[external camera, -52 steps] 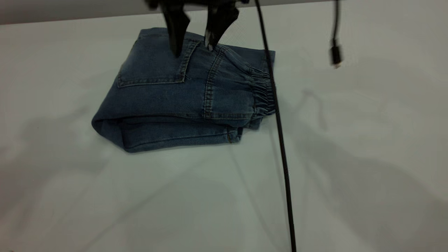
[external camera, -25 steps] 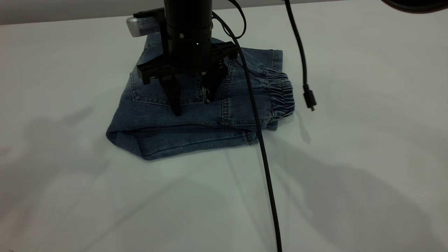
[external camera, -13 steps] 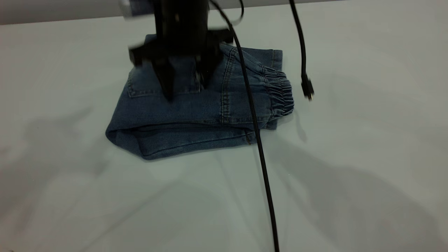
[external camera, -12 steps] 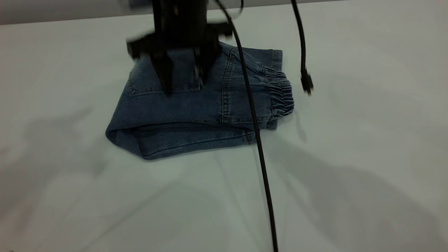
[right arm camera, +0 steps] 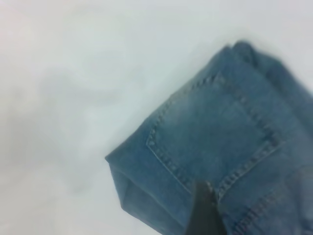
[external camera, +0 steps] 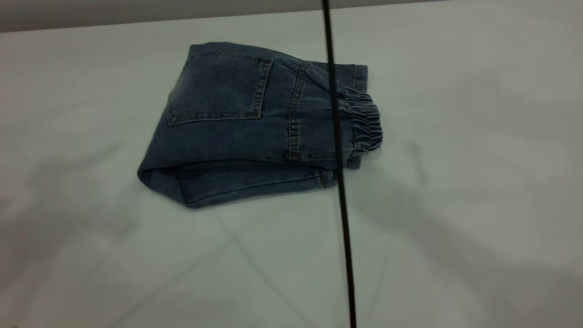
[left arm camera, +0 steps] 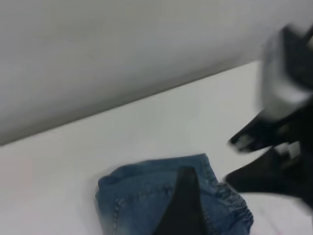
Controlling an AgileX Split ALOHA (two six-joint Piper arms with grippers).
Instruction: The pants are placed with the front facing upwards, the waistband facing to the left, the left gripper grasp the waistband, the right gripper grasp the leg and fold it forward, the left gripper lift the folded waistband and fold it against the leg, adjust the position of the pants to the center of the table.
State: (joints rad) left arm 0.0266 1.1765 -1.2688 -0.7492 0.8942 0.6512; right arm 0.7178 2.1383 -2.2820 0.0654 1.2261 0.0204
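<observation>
Pants [external camera: 237, 136] lie folded on the table [external camera: 455, 205], waistband [external camera: 364, 120] at three o'clock; neither gripper's opening can be told.

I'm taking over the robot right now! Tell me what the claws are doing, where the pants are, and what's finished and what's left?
Left gripper: above the pants; only one dark finger shows in its wrist view, so open or shut is unclear.
Right gripper: also above the pants, near the back pocket; only a fingertip shows. It holds nothing visible.
The pants lie folded into a compact bundle on the table, pocket side up, waistband pointing to the exterior view's right. A black cable hangs across in front.
Done: both folds look complete.
Left: probably just checking the bundle sits centred; it lies slightly toward the far edge.
</observation>
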